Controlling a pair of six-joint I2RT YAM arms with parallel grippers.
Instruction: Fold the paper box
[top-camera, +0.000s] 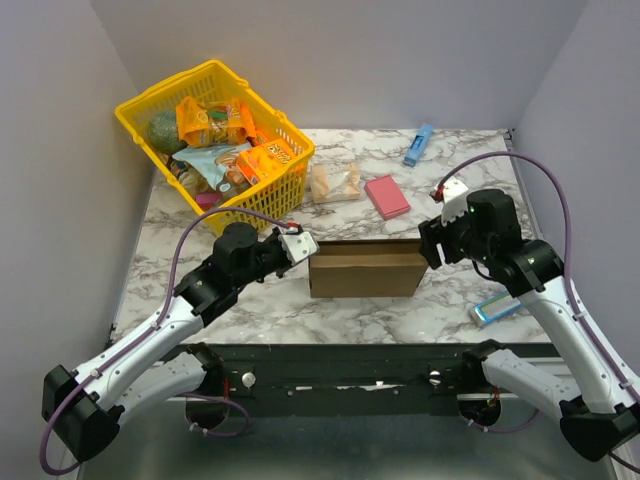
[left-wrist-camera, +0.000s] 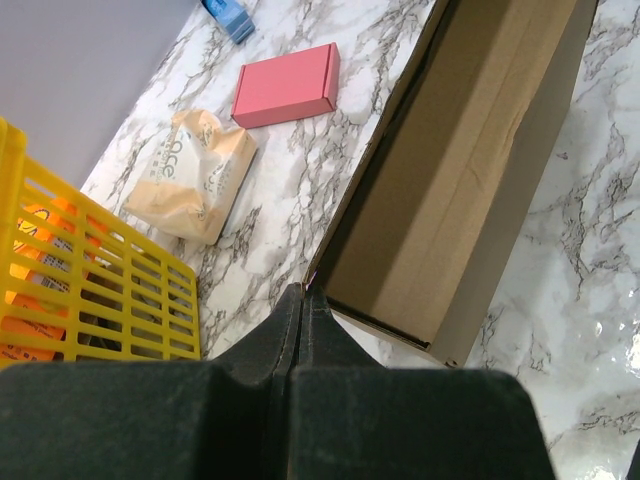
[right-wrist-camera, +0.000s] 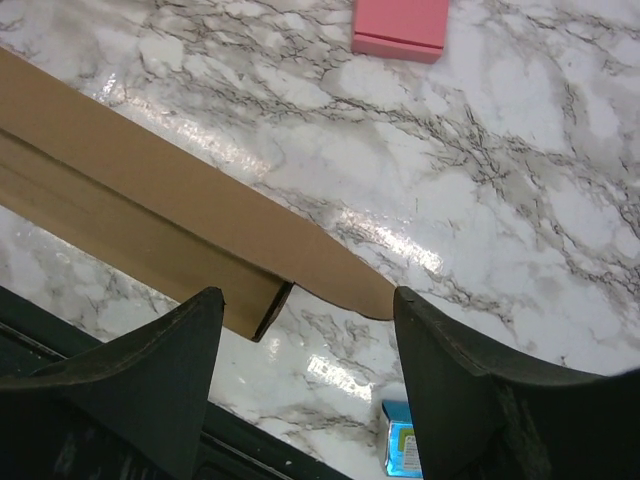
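The paper box (top-camera: 365, 270) is plain brown cardboard and stands as a long, shallow open box in the middle of the marble table. In the left wrist view the paper box (left-wrist-camera: 450, 180) shows its open inside. My left gripper (top-camera: 300, 245) is at the box's left end. Its fingers are pressed together with the thin edge of the box wall between them, and the left gripper's (left-wrist-camera: 303, 292) tips sit right at the near corner of the box wall. At the box's right end, my right gripper (top-camera: 430, 245) is open. A rounded flap of the paper box (right-wrist-camera: 150, 210) lies just beyond the right gripper's (right-wrist-camera: 305, 300) fingertips.
A yellow basket (top-camera: 160, 100) full of snack packs stands at the back left. Behind the box lie a tissue pack (top-camera: 335, 182), a small pink box (top-camera: 387, 195) and a blue item (top-camera: 418, 145). Another blue packet (top-camera: 497, 309) lies near the right front edge.
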